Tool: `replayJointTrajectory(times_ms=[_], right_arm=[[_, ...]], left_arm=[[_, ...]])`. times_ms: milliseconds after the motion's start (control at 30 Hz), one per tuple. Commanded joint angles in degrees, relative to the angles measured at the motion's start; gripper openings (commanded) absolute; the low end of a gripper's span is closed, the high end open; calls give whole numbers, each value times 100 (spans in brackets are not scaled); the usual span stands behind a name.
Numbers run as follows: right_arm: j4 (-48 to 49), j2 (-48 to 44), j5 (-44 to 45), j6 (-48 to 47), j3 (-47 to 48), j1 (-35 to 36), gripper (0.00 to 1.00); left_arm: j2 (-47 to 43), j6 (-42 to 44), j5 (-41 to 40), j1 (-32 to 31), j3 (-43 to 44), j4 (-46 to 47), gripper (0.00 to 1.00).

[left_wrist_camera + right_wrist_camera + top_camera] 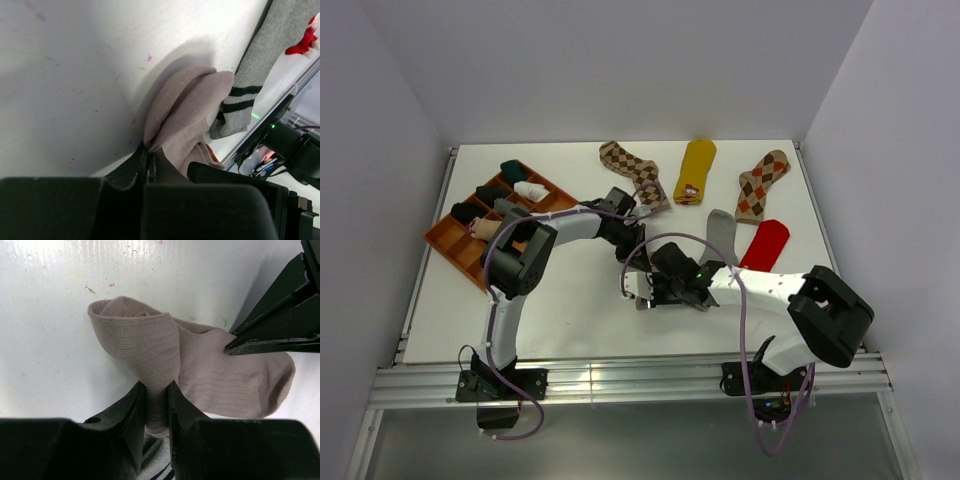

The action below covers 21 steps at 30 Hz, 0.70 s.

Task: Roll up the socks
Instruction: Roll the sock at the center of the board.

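Note:
The taupe sock lies folded on the white table between both grippers, and also shows in the left wrist view. My right gripper is shut on a rolled fold of it. My left gripper is shut on the sock's other edge, and its black fingers reach in from the upper right of the right wrist view. From above, the left gripper and the right gripper meet at the table's middle and hide most of the sock. The grey sock with black stripes lies just beside it.
Two brown argyle socks, a mustard yellow sock, the grey sock and a red sock lie flat across the back and right. The orange compartment tray, holding several rolled socks, stands at the left.

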Motion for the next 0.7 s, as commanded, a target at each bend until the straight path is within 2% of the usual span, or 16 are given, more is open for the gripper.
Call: replayJointTrajectory(times_ms=[0,333,533,667], right_arm=[[-450,43,-288,110,274,-131,18],[-1698,402,-1430,-47,1248,-561,18],[-2699,1456,-2072,-250,2144,-737,17],[-3840,2247,-2687,-584,2813,-1045,17]], left_arm=[[38,-33,-587,196,-52,19,0],[-551,-446,-1193,936,-474,212,0],[-648,-761,-1123,971,-974,722,0],[-868,-903,-1184,962,-1283,1091,0]])
